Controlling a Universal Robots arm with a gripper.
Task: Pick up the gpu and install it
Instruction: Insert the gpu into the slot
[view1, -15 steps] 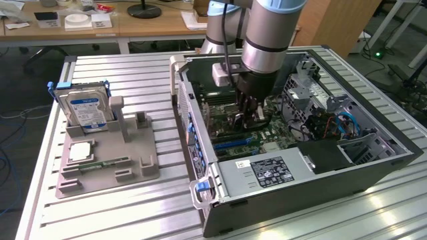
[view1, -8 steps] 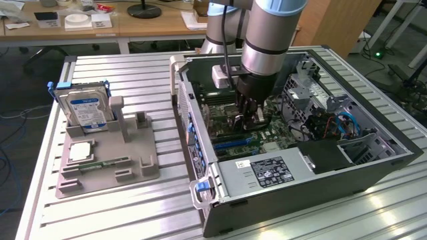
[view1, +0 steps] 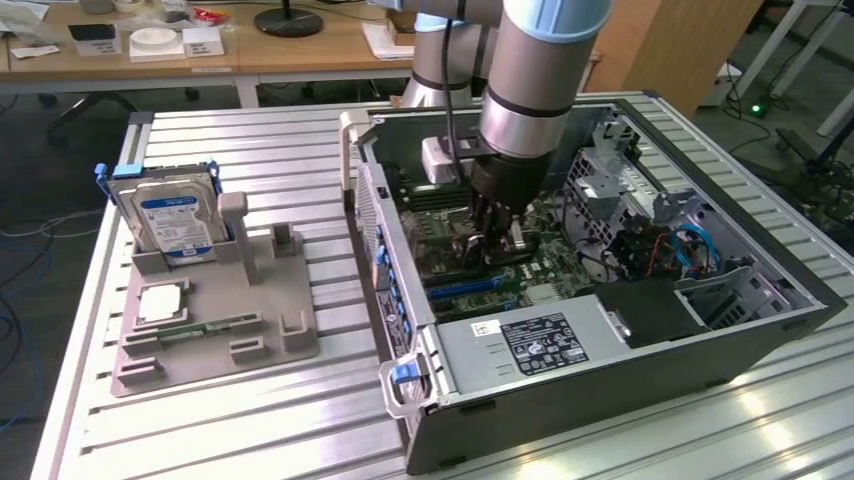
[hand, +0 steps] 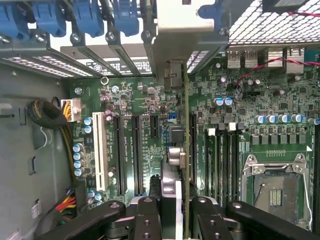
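tool (view1: 491, 238) clamped on gpu (hand: 177, 155), card edge-on between its fingers (hand: 148, 215) | gpu inside PC case (view1: 747, 330), at motherboard (hand: 130, 100) expansion slots, seated or not: cannot tell | pale bracket (hand: 177, 30) toward rear slot covers | case open on worktop (view1: 240, 420), exterior view's right | hard drive (view1: 171, 215) upright in grey holder (view1: 267, 345), opposite side

Exterior high, oblique; wrist close above shared motherboard (hand: 130, 100)

Can't read a thing, honestly. The power supply sticker (view1: 537, 343) near the claw (view1: 491, 245) and the blue hard drive label (view1: 174, 220) well away from it probably carry print, all illegible.
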